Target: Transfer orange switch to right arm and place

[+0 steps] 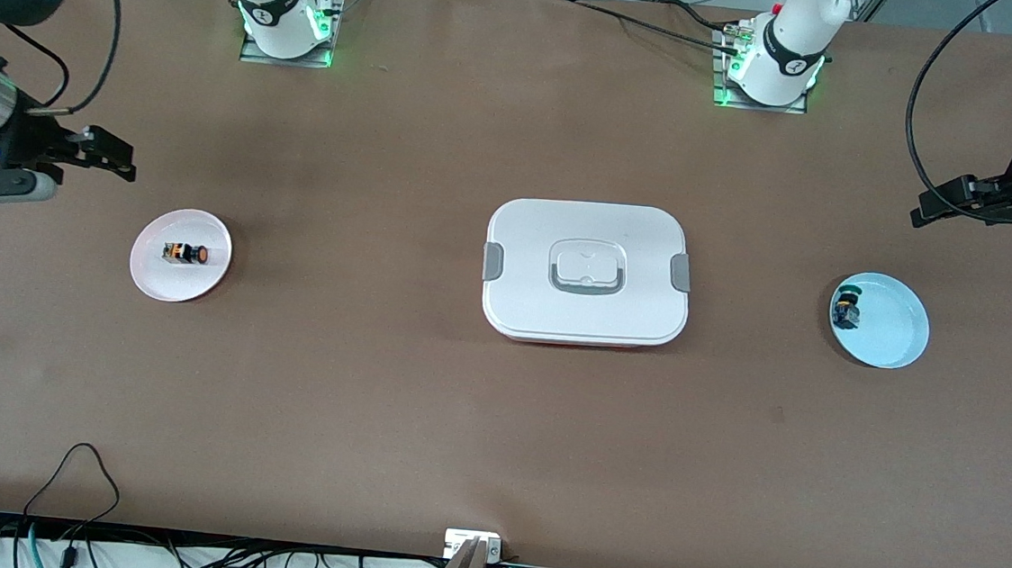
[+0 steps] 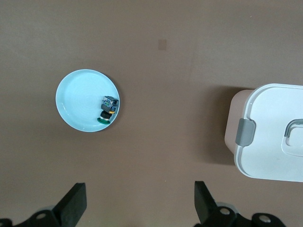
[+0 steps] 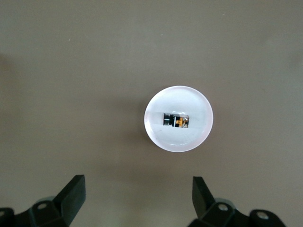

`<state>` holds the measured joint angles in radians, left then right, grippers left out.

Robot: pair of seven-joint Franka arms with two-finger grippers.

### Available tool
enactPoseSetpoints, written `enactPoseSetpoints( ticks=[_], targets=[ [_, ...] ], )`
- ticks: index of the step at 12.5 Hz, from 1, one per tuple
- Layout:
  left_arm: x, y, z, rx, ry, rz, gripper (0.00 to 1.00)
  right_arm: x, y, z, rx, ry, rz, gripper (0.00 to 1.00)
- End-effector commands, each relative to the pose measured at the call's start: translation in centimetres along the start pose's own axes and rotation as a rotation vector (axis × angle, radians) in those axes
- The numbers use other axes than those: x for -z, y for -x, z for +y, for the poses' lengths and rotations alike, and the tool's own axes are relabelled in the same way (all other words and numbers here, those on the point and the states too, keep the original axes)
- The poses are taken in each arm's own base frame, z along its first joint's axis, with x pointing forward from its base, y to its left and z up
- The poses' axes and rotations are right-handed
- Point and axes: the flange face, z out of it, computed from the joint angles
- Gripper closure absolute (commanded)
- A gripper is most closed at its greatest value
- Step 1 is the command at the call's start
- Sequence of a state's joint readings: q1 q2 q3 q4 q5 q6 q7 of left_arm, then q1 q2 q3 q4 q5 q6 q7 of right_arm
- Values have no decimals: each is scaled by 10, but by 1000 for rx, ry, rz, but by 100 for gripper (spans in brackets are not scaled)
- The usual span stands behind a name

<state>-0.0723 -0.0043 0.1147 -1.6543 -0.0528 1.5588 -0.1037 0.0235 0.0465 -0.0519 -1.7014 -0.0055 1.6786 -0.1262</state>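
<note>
Well, I start at the right arm's end of the table, where the right gripper [image 1: 114, 158] hangs up in the air over the bare brown table [image 1: 372, 382] with its fingers spread wide and nothing in them. Near it I see a pink plate [image 1: 154, 279], and the orange switch [image 1: 186, 253] lies on its side in the middle of that plate. Next, in the middle of the table, sits a white box [image 1: 582, 326] with a shut lid and grey clips at both ends. Then comes a light blue plate [image 1: 895, 328] toward the left arm's end, with a small green-capped switch [image 1: 846, 309] resting by its rim. Last, the left gripper [image 1: 932, 209] waits in the air near that blue plate, fingers spread wide too, holding nothing.
</note>
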Motion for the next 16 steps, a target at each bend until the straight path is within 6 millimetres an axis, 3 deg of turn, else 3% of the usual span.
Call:
enactPoseSetpoints(
  ticks=[1,4,7,11,16],
  targets=[
    [4,3,0,0,-22,0,0,19,-1,13,-95,-12,-32,0],
    [4,3,0,0,-22,0,0,27,4,24,-259,-12,-75,0],
    [4,3,1,-2,-22,1,0,32,3,32,-180,20,-53,0],
    [1,2,3,-5,-26,-8,0,14,7,30,-167,30,-29,0],
    [1,2,5,-9,-28,-8,0,-5,8,42,-96,31,7,0]
  ],
)
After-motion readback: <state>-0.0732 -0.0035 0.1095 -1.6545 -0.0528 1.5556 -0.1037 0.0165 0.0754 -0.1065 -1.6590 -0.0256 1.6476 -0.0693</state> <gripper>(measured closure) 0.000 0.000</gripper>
